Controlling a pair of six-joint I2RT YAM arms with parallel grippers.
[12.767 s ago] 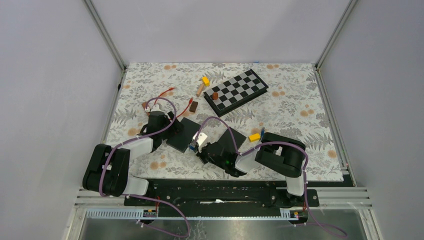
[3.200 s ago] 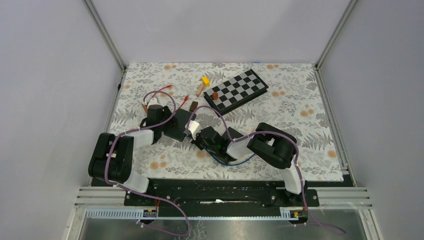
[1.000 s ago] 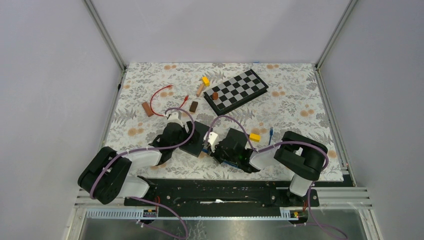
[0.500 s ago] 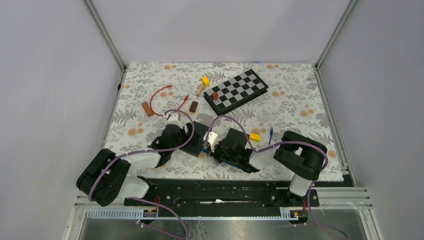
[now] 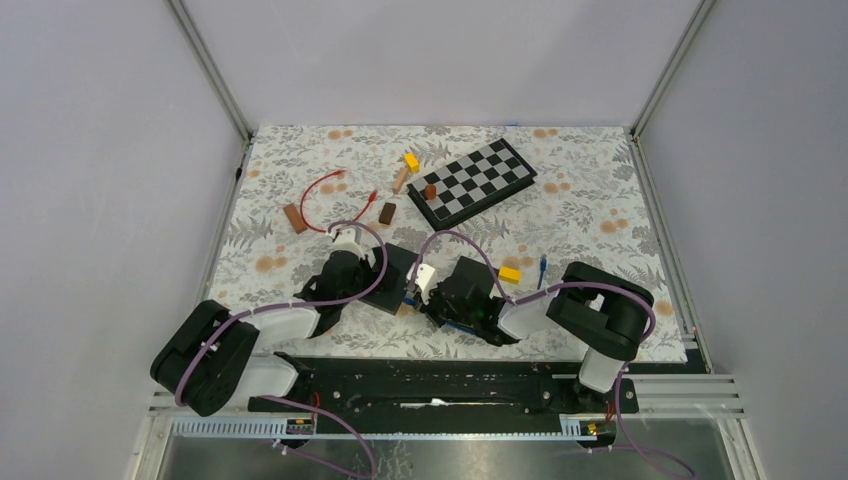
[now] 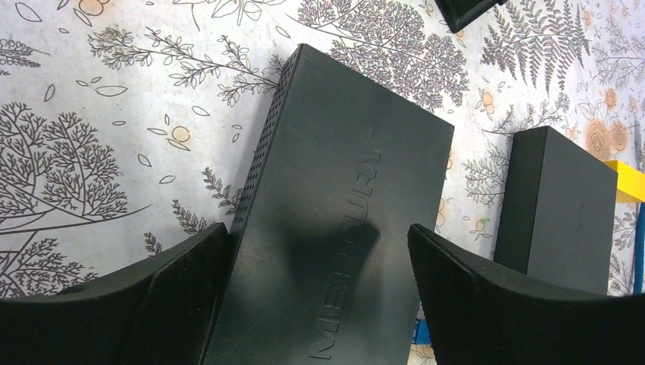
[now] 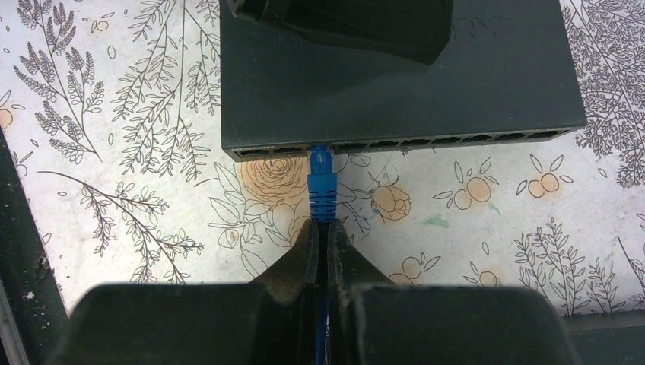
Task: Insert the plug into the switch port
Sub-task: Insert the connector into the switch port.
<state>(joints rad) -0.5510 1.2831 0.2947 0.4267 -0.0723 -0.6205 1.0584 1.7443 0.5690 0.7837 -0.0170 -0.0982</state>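
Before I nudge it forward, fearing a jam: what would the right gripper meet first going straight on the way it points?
The switch, its port face dead ahead of the right gripper, which is shut on the blue plug. The plug's tip seems at a port; how deep is unclear.

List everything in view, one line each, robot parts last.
switch: 1, black, under left tool
plug: 1, blue, at a switch port
box: 1, black, right of switch
chessboard: 1, black-white, far centre
yellow blocks: 2, by chessboard, by box
brown blocks: 3, two left of chessboard, one on it
stick: 1, tan, by chessboard
wire: 1, red, far left
connector: 1, blue, right of box
cloth: 1, floral, under everything
left tool: 1, black, open over switch
right tool: 1, black, shut on plug
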